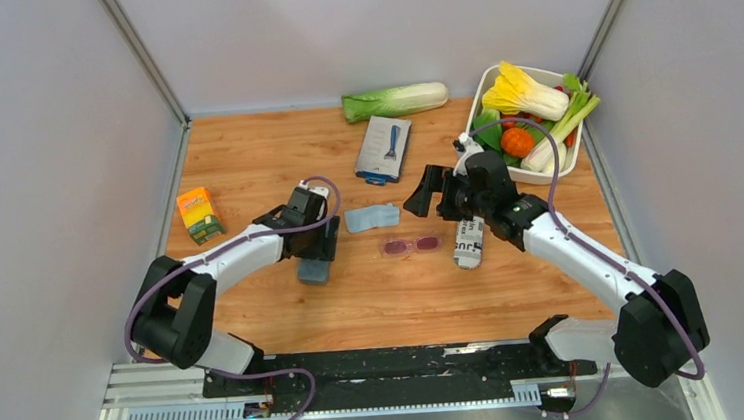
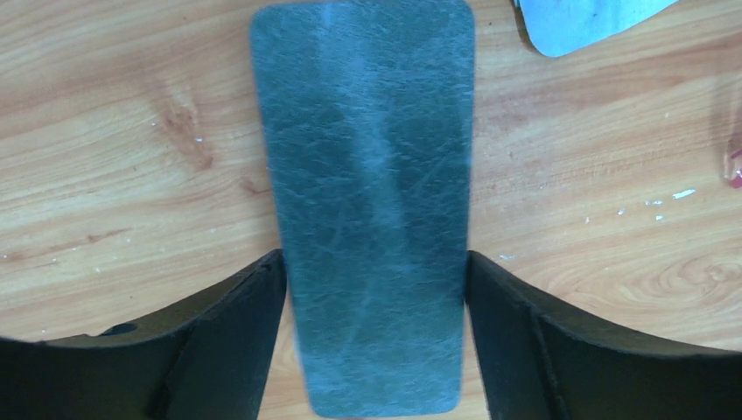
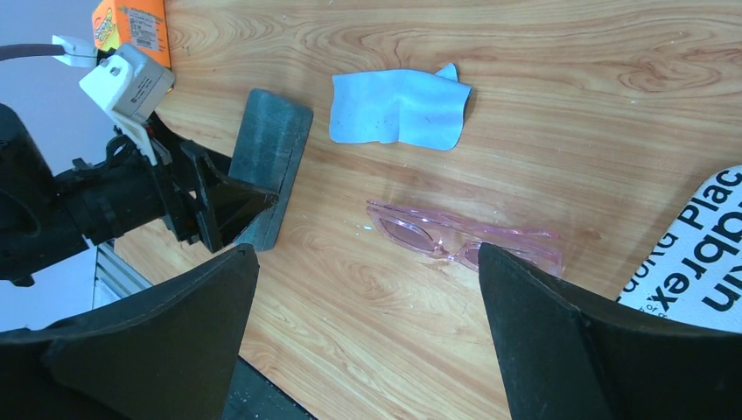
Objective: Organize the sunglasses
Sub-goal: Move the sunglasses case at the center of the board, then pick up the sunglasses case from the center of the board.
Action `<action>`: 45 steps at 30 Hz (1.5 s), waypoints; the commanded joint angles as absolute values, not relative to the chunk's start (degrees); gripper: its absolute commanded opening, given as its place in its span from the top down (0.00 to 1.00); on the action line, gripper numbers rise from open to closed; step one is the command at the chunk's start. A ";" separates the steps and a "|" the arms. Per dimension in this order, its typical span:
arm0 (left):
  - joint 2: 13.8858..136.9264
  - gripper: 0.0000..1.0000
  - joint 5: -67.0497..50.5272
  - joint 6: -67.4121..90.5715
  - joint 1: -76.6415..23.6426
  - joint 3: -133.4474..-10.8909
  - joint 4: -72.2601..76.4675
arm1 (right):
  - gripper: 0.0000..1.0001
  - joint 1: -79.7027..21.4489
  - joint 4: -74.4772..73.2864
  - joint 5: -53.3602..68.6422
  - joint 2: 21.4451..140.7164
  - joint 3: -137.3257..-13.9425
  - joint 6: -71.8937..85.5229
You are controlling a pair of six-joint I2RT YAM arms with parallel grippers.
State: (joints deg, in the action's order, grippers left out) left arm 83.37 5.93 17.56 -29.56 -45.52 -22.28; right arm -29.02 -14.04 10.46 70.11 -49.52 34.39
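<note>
The sunglasses point(image 1: 412, 244), pink with translucent lenses, lie flat on the wood mid-table, folded; the right wrist view shows the sunglasses point(image 3: 464, 241) just ahead of my right fingers. My right gripper point(image 1: 425, 196) point(image 3: 367, 254) hovers open above the table, nothing between its fingers. The grey-blue case point(image 1: 314, 271) point(image 2: 372, 201) point(image 3: 271, 153) lies closed on the table to the left. My left gripper point(image 1: 316, 254) point(image 2: 376, 262) stands open astride the case's near end, one finger close along each long side. The light blue cloth point(image 1: 372, 216) point(image 3: 398, 105) lies crumpled between case and sunglasses.
A white tube with black print point(image 1: 468, 245) point(image 3: 691, 262) lies right of the sunglasses. An orange carton point(image 1: 199, 213) stands at the left, a grey-blue packet point(image 1: 384, 149) and a cabbage point(image 1: 395, 101) at the back, a white basket point(image 1: 486, 86) of vegetables back right.
</note>
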 commanded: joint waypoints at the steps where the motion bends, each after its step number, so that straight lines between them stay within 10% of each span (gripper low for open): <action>1: 84.64 0.26 11.85 17.66 -29.71 -48.34 -22.67 | 0.00 -28.30 -10.72 13.01 70.49 -49.04 33.92; 6: 84.90 0.41 12.75 18.37 -24.98 -51.58 -23.37 | 0.00 -28.13 -10.11 13.53 71.54 -48.96 34.10; 17: 97.63 0.34 5.19 16.61 -1.15 -64.42 -21.44 | 0.00 -27.69 -13.35 13.20 74.71 -50.18 32.61; 19: 98.17 0.16 6.32 16.08 -0.79 -65.39 -22.23 | 0.00 -27.51 -16.68 9.60 74.97 -51.50 31.30; 30: 86.23 0.15 2.98 17.14 -0.97 -66.88 -29.08 | 0.00 -26.46 -34.45 -20.11 76.46 -54.14 32.87; 45: 73.66 0.15 -8.70 20.04 -7.29 -58.81 -26.72 | 0.14 -26.46 -33.67 -23.92 86.48 -56.95 34.10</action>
